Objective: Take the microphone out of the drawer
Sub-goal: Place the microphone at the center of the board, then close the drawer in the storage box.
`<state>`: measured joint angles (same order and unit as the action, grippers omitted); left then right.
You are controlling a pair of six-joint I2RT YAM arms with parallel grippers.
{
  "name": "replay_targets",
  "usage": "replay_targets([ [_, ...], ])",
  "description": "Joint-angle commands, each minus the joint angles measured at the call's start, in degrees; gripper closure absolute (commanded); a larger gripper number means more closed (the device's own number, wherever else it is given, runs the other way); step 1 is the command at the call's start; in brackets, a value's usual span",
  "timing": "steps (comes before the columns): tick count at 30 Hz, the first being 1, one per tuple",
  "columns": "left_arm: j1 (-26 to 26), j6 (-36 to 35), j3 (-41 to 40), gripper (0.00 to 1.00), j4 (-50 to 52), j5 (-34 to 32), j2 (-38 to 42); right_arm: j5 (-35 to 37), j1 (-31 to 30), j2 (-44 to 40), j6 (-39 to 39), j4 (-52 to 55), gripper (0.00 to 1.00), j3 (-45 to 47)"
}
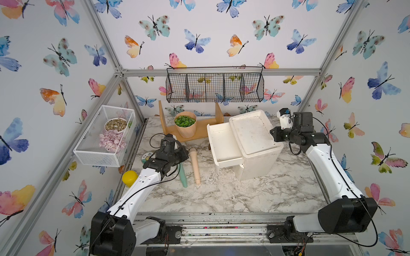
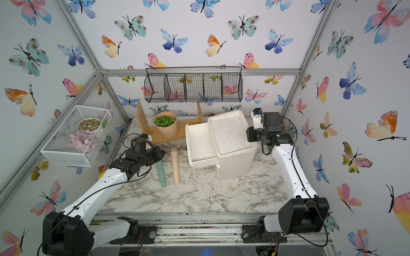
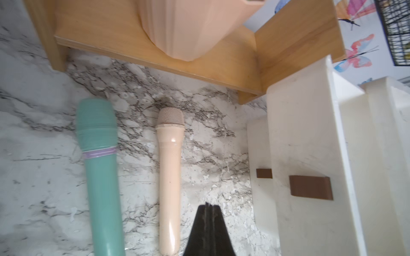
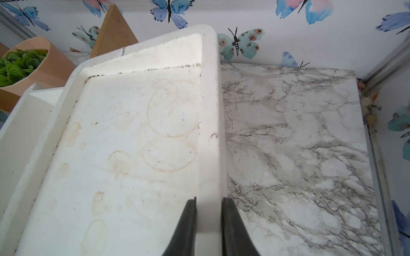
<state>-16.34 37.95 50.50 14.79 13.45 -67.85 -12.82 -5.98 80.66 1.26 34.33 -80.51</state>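
Two microphones lie side by side on the marble table, outside the drawer: a peach one (image 1: pixel 195 165) (image 2: pixel 175 166) (image 3: pixel 170 177) and a teal one (image 1: pixel 183 177) (image 2: pixel 161 175) (image 3: pixel 101 177). The white drawer (image 1: pixel 223 141) (image 2: pixel 199 141) stands pulled out of its white unit (image 1: pixel 250 133) (image 4: pixel 133 144) with nothing in it. My left gripper (image 3: pixel 209 205) is shut and holds nothing. It hangs over the table by the upper ends of the microphones. My right gripper (image 4: pixel 209 199) (image 1: pixel 273 134) is shut on the raised rim (image 4: pixel 210 110) of the unit's top.
A wooden shelf (image 1: pixel 199 130) with a peach plant pot (image 1: pixel 185 124) stands behind the microphones. A black wire basket (image 1: pixel 215 87) hangs on the back wall. On the left are a white mesh basket (image 1: pixel 104 135), a yellow ball (image 1: pixel 129 178) and a tape roll (image 1: pixel 146 156).
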Motion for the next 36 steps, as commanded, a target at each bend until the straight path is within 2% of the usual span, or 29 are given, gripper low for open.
replay_targets([
  [1, 0.09, 4.75, -2.91, 1.0, -8.45, 12.63, 1.09, -5.9, -0.26, -0.42, 3.84, -2.41, 0.93, -1.8],
  [5, -0.05, 9.07, -6.44, 1.0, -16.01, 19.71, 0.52, -6.15, -0.31, -0.51, 3.99, -2.6, 0.93, -1.62],
  [9, -0.9, 11.86, -8.22, 1.0, -21.31, 23.15, -0.14, -6.25, -0.26, -0.42, 4.05, -2.6, 0.93, -1.67],
  [22, -6.87, 14.15, -5.56, 1.0, -26.94, 22.68, -6.19, -7.13, -0.26, -0.33, 4.63, -2.85, 0.93, -1.5],
  [36, -13.03, 15.54, 1.39, 1.0, -31.35, 21.55, -15.85, -7.94, -0.26, -0.24, 5.15, -3.63, 0.93, -0.88],
])
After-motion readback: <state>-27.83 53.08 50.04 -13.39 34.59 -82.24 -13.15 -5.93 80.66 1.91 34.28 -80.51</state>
